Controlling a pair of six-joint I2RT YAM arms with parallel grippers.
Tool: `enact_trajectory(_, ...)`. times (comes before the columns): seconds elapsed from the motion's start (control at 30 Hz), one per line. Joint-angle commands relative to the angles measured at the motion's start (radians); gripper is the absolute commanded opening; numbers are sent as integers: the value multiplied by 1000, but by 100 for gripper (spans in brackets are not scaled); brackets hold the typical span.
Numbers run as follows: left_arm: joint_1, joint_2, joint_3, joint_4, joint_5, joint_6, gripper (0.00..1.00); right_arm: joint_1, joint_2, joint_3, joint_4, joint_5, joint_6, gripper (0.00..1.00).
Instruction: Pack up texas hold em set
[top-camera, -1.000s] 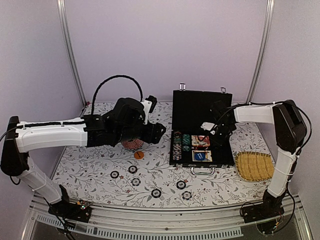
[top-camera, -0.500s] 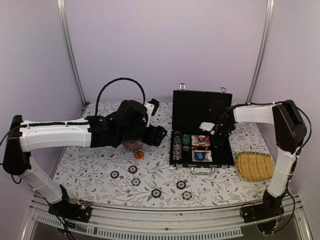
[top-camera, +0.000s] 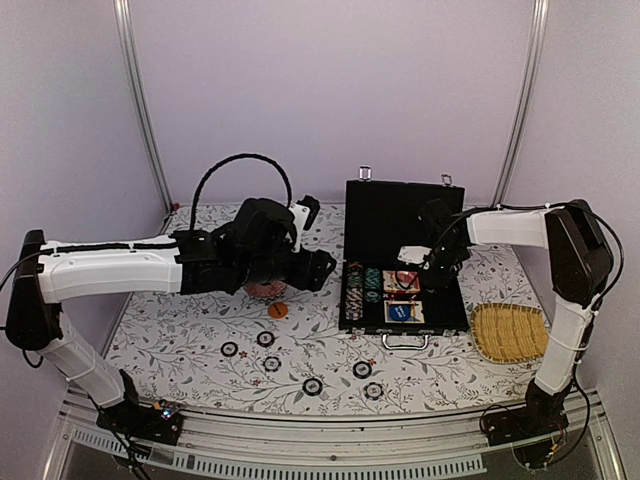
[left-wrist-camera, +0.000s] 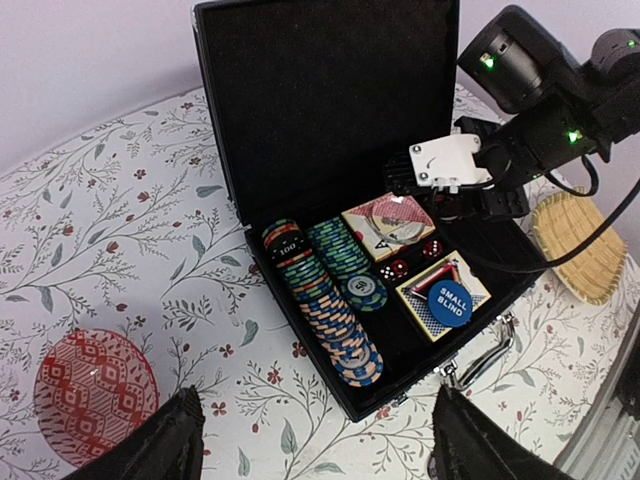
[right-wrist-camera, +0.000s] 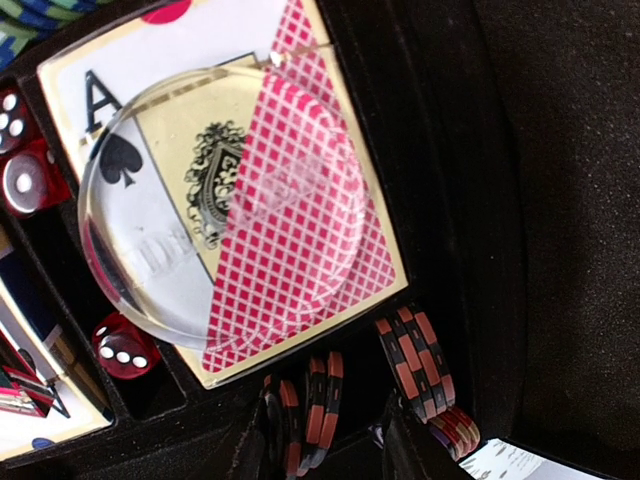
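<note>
The black briefcase (top-camera: 390, 215) lies open at centre right, its lid (left-wrist-camera: 330, 100) upright. Rows of chips (left-wrist-camera: 330, 300) and a red-pink card deck (right-wrist-camera: 300, 200) under a clear disc (right-wrist-camera: 220, 210) lie inside. My right gripper (top-camera: 412, 272) reaches into the case. Its jaws (right-wrist-camera: 320, 450) stand partly apart around a few black-and-orange chips (right-wrist-camera: 315, 405) on edge, with a gap at the right finger. My left gripper (top-camera: 318, 268) hovers wide open and empty (left-wrist-camera: 318, 440) left of the case. Several black-and-white poker chips (top-camera: 265, 339) and the orange disc (top-camera: 278, 310) lie on the cloth.
A pink patterned dome (left-wrist-camera: 95, 395) sits under the left arm, beside the orange disc. A yellow woven tray (top-camera: 510, 332) lies right of the case. Red dice (right-wrist-camera: 25, 180) and a blue small-blind button (left-wrist-camera: 450, 300) are in the case. Its silver handle (top-camera: 404, 342) faces the near edge.
The left arm has shifted slightly toward the case. The right gripper has stayed inside the case, its jaws barely wider.
</note>
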Motion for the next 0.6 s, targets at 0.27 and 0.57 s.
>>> enact_trajectory(0.27,-18,26,41,-18,17,6,79,12,-33,-39,-27,33,-60,39)
enact_trajectory(0.57,-22,26,42,-18,20,2,79,12,-5,-34,127,163,-80,38)
